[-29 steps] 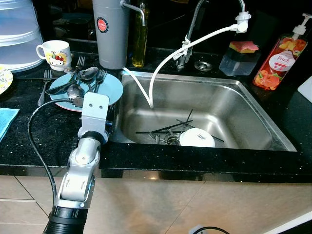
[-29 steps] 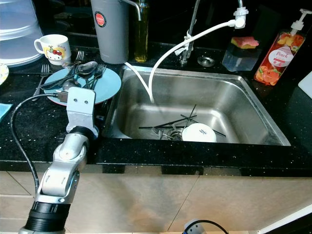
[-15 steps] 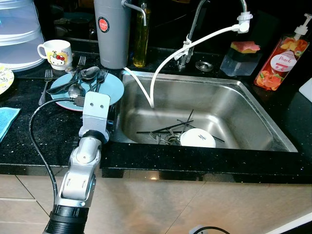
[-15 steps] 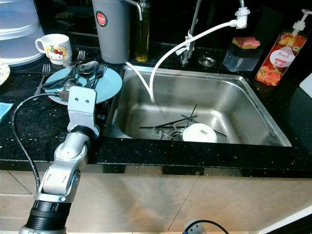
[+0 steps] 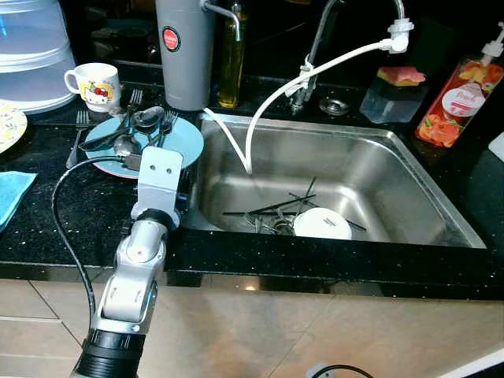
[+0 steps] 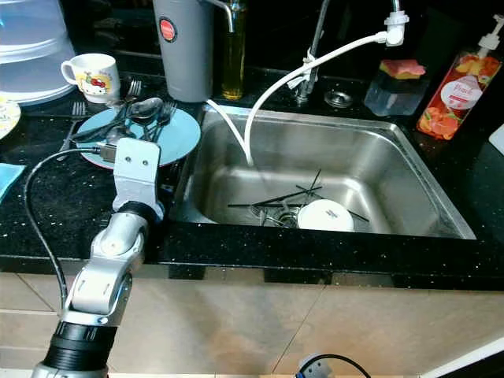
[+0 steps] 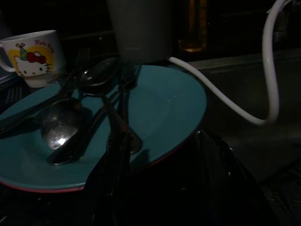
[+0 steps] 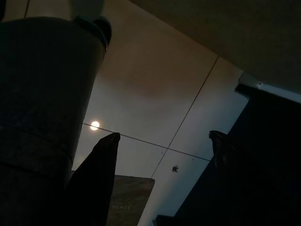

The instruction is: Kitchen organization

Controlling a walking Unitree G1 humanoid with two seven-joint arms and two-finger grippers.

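Teal round plate [image 5: 177,142] with pile of steel spoons and forks [image 5: 142,126] is seen at left of frame, beside steel sink [image 5: 441,205]. Left gripper [image 7: 160,155] has stayed at plate rim; fingers spread, nothing pinched. Pickup judged next. Right gripper [image 8: 162,146] idle, fingers apart. "Peach" readable on orange soap bottle [image 5: 461,102].
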